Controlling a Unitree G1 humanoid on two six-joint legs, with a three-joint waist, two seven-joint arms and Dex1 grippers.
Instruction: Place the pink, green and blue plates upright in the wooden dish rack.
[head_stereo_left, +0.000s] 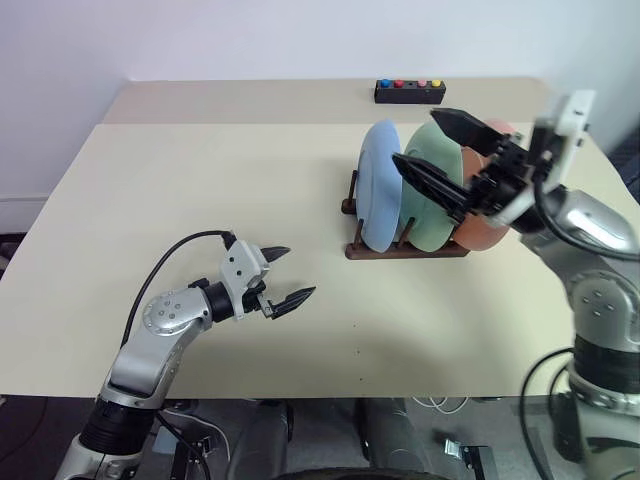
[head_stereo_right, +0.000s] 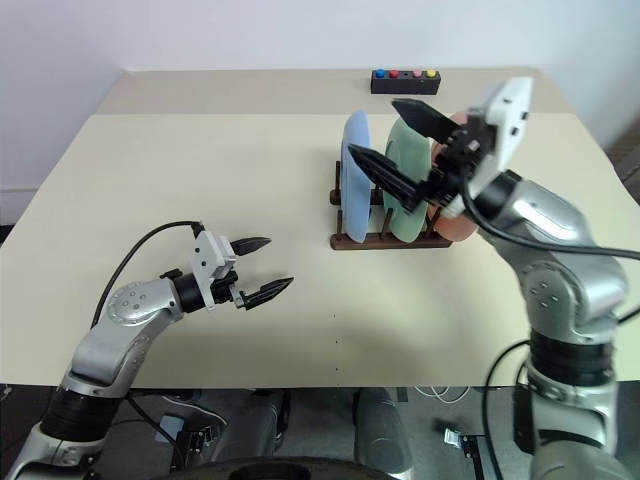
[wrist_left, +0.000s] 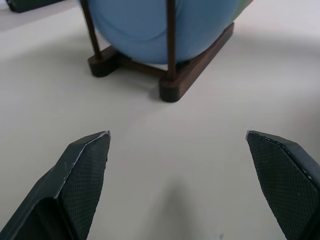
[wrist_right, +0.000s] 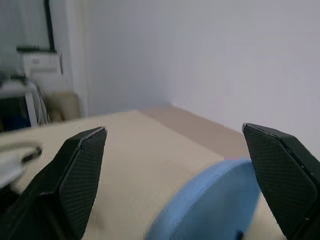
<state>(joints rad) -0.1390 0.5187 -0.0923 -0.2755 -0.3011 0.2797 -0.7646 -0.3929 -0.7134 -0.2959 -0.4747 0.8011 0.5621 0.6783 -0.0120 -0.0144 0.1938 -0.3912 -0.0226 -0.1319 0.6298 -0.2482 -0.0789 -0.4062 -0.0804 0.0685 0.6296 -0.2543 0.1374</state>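
Three plates stand upright in the wooden dish rack (head_stereo_left: 405, 250) on the far right part of the pale bench (head_stereo_left: 200, 180): the blue plate (head_stereo_left: 380, 185) at the rack's left end, the green plate (head_stereo_left: 432, 190) in the middle and the pink plate (head_stereo_left: 485, 225) at the right end, each set on edge between the thin pegs. My right end effector (head_stereo_left: 440, 150) hangs in the air above and in front of the green and pink plates, its two black fingers spread wide and holding nothing; from its wrist camera the rim of the blue plate (wrist_right: 210, 205) shows below the fingers. My left end effector (head_stereo_left: 283, 275) hovers low over the bare bench, well apart from the rack on its left and nearer me, fingers likewise spread wide and empty, pointing toward the rack's near rail and the blue plate behind its pegs. A small black box (head_stereo_left: 409, 92) with coloured buttons sits near the bench's far edge, behind the rack.
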